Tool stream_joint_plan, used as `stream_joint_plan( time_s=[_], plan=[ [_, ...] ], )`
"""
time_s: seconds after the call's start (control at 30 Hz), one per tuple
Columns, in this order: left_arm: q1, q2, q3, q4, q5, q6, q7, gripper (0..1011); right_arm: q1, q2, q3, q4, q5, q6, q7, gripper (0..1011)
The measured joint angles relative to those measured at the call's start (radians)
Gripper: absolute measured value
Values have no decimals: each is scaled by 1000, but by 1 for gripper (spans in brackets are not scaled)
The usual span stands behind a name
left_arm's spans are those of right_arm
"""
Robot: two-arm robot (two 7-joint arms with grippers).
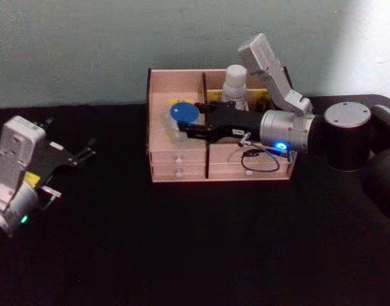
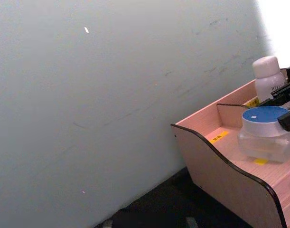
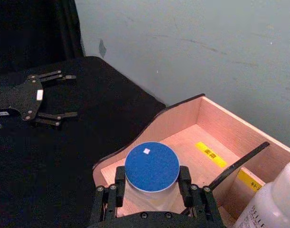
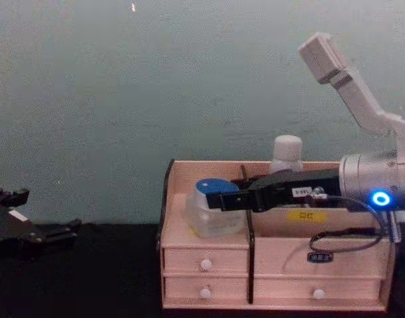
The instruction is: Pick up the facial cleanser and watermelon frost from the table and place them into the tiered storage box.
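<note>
The tiered storage box (image 1: 182, 167) stands at the back of the black table. A clear jar with a blue lid (image 1: 182, 115) rests on the box's left upper shelf (image 3: 182, 114). My right gripper (image 3: 152, 184) reaches in from the right and is shut on the jar, one finger (image 3: 120, 183) on each side. A white capped bottle (image 1: 235, 83) stands upright in the back right compartment. I cannot tell which of the two is the facial cleanser and which the watermelon frost. My left gripper (image 1: 89, 150) hovers open and holding nothing over the table at the far left.
Small drawers with white knobs (image 4: 205, 265) line the box's front. A dark divider (image 4: 247, 218) separates its left and right halves. A pale green wall (image 4: 189, 79) rises close behind the box. Bare black tabletop (image 1: 182, 255) lies in front.
</note>
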Motion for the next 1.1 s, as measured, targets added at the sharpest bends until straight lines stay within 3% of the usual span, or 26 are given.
stream_joint_plan(
  time_s=[0.43, 0.53, 0.57, 0.83, 1.1],
  plan=[
    [0, 0, 0, 0, 0, 0, 0, 1001, 0, 2, -1, -2, 0, 1, 1, 703],
    [0, 0, 0, 0, 0, 0, 0, 1001, 0, 2, -1, -2, 1, 1, 1, 746],
    [0, 0, 0, 0, 0, 0, 0, 1001, 0, 2, -2, -2, 1, 1, 1, 805],
    [0, 0, 0, 0, 0, 0, 0, 1001, -1, 3, -2, -3, 1, 2, 1, 998],
    [0, 0, 0, 0, 0, 0, 0, 1001, -4, 4, 0, -9, 1, 2, 1, 1002]
  ],
)
